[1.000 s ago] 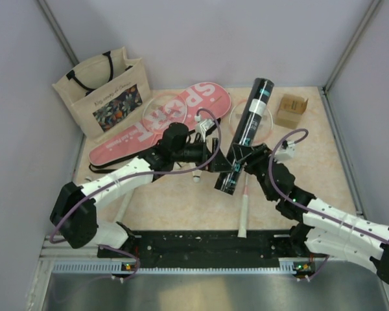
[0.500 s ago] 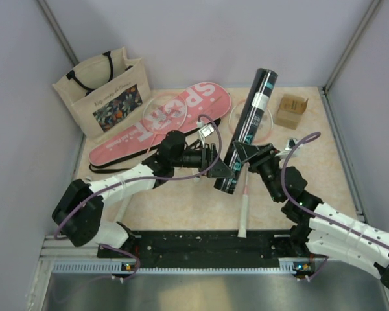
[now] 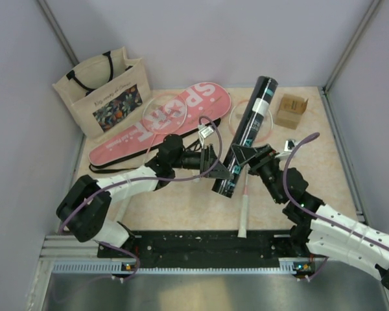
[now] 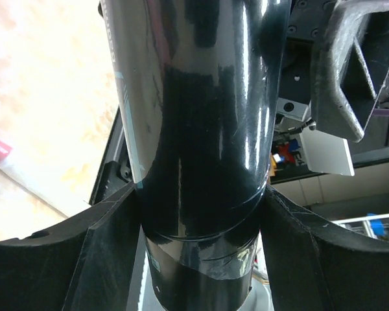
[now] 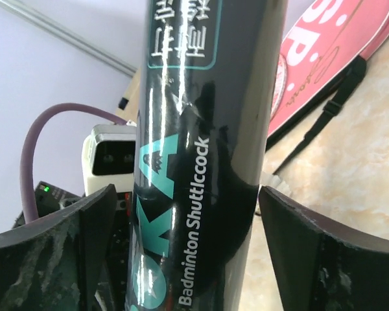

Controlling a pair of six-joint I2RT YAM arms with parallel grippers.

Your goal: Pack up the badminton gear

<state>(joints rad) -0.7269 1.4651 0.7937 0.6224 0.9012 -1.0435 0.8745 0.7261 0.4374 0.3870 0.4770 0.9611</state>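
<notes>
Beige tabletop [image 3: 181,207]: dark tube [image 3: 254,113] tilted; right gripper [image 3: 244,155] opening mid-tube, left gripper [image 3: 222,172] clamped near its lower end. Pink cover [image 3: 181,116] left of tube.

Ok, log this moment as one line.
tube: tilted, raised | right gripper: opening mid-tube | left gripper: clamped at lower end | pink cover: lying flat | racket: lying beneath tube

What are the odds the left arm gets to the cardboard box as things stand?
Probably not. The left pincer is clamped on the dark tube, which the right pincer is releasing, and the cardboard box sits far right, beyond the tube.
</notes>
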